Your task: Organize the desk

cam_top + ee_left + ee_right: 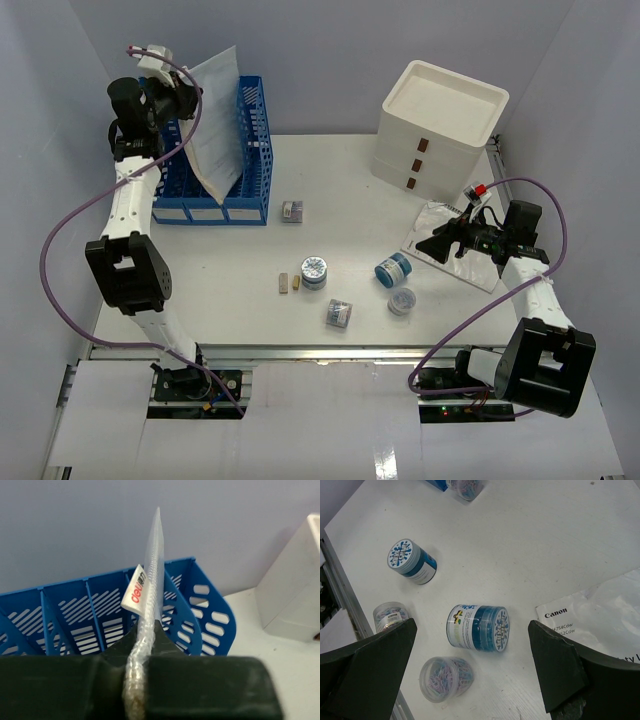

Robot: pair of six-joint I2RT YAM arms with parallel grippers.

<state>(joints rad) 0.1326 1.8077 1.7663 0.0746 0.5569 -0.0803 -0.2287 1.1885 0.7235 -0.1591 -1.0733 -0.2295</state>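
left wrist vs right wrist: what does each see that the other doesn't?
Left wrist only: clear sleeve pinched in the left end effector, corner of the white drawer box. Right wrist only: open right end effector, several round tubs, Canon booklet. Both: the white desk, blue file rack.

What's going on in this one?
The left end effector is pinched on the edge of a plastic-sleeved document, holding it nearly upright with its lower end in the blue file rack; I cannot tell which slot. The right end effector is open and hovers over a blue tub lying on its side on the desk, beside a bagged Canon manual. Other small containers lie loose nearby.
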